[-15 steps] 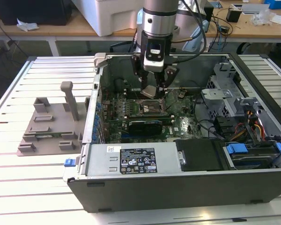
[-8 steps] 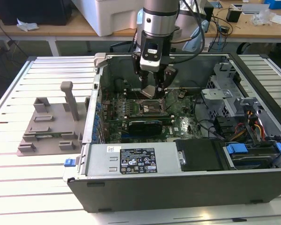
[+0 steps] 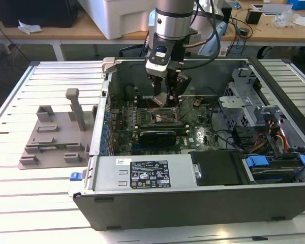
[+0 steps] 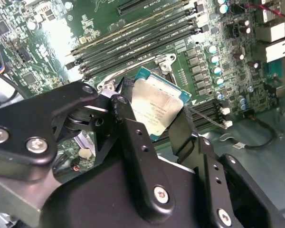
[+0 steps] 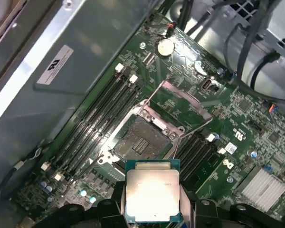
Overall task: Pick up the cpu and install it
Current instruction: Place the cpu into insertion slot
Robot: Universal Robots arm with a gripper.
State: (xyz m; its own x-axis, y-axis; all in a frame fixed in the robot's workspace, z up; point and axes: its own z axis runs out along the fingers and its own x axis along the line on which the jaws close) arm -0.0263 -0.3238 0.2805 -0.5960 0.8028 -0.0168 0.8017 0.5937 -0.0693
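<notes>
**Pincer point(image 3: 167, 97) clamped on the cpu point(image 5: 152, 192) by two opposite edges, held over the open socket point(image 5: 140, 142).**

The cpu sat between the fingers point(image 4: 133, 142) with its metal top bare, not yet seated. In the exterior view the socket lay at six o'clock from the pincer, close beneath it, with its hinged frame point(image 5: 183, 102) raised. Risks, as judged: the hold was on thin edges alone, so the cpu could slip or tip. Set down skewed or turned the wrong way, it could bend the socket's fine contacts. The fingers could foul the frame or the memory slots point(image 5: 99, 118) alongside. Writing: faint print on the cpu's top, a white sticker point(image 5: 54, 64) on the case wall point(image 5: 85, 28), and a black label point(image 3: 150, 175) on the power supply point(image 3: 112, 175) at six o'clock from the socket. None was legible.
</notes>
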